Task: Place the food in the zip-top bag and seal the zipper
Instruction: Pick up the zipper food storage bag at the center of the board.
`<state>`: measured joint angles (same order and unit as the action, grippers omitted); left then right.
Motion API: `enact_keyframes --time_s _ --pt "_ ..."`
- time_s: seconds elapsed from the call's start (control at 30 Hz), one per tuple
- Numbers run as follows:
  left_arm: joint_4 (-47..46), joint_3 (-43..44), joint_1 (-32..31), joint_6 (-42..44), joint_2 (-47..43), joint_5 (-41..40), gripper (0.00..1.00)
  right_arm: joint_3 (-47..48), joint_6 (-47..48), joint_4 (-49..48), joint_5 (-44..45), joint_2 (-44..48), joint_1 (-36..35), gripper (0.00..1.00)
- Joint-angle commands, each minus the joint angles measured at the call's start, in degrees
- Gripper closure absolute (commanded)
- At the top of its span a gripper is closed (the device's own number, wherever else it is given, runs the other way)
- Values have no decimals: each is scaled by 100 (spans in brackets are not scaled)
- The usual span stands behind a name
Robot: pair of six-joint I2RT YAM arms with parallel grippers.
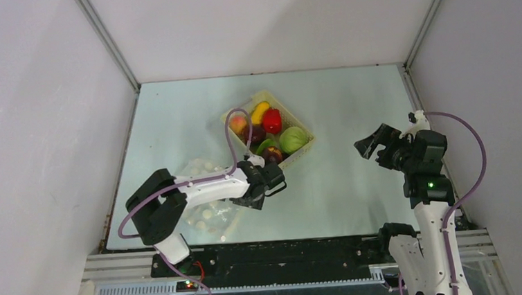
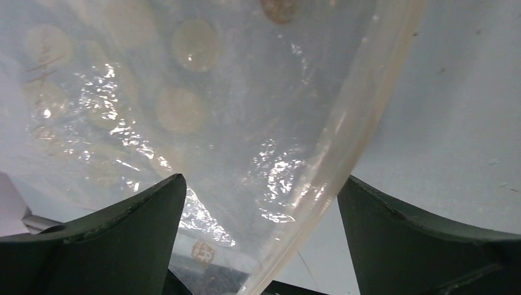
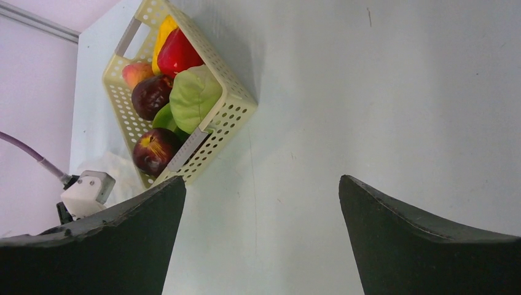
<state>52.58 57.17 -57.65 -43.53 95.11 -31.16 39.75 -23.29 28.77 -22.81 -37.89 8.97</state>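
What mattered here was how the zipper (image 2: pixel 349 129) lay against the left jaws. In the left wrist view it ran as a pale strip on a slant from the upper right down to the bottom middle. It passed through the gap between the 2 jaws, which stood apart with nothing clamped. The dotted film of the zip-top bag (image 2: pixel 184 110) spread to its left and bare bench (image 2: pixel 454 92) lay to its right. From above, the bag lay at the near left under the left arm (image 1: pixel 199 190). The food (image 1: pixel 270 122) sat untouched in the slotted basket (image 3: pixel 230 107), just beyond those jaws. The right jaws were also apart and empty, raised well to the right of the basket with open bench between. We judged the left arm far the nearer to the bag's mouth, so it would take the edge, leaving the right free to fetch the food.
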Motion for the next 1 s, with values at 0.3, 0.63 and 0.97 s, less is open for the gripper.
enact_keyframes --time_s 0.3,0.63,0.97 --pt "174 197 -28 -100 -377 -401 7 -32 98 -229 -101 60 26 0" --pt "364 269 -27 -180 -242 -621 33 -46 103 -251 -139 67 26 0" --pt "503 339 -21 -295 -197 -901 75 -46 115 -237 -105 195 26 0"
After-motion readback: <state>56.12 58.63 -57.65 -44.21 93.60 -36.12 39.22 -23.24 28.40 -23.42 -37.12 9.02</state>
